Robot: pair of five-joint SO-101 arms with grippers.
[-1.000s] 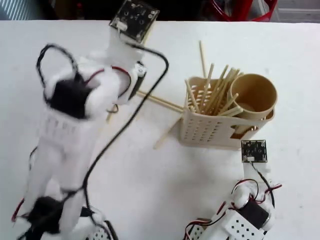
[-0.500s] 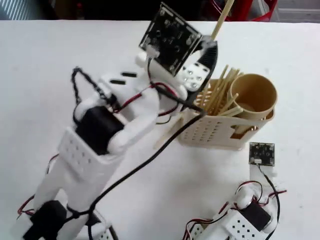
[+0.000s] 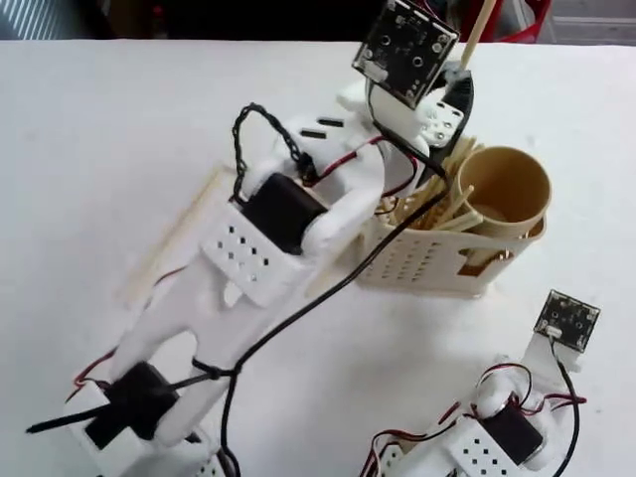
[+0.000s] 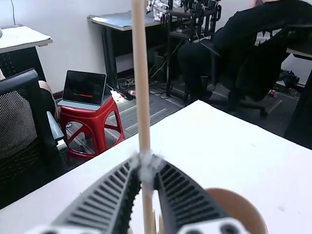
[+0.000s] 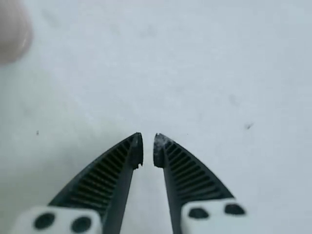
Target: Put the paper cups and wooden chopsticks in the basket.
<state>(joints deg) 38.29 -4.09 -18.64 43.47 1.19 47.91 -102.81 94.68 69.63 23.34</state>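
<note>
At left-centre of the high view, loose pale wooden chopsticks [image 3: 174, 234] lie on the white table [image 3: 99, 119], not yet collected. The left arm, which a second ago was low over that side, has swung right and up. Its left gripper [image 3: 455, 84] now hangs above the cream perforated plastic basket [image 3: 427, 263], jaws clamped on a single upright wooden chopstick [image 4: 139, 73] – this one looks ready to be dropped in. The tan paper cup [image 3: 504, 189] already sits in the basket's right end, beside a bundle of sticks. At lower right the right gripper [image 5: 147, 146] points at bare table, its jaws nearly closed on nothing – it has drifted slightly right.
</note>
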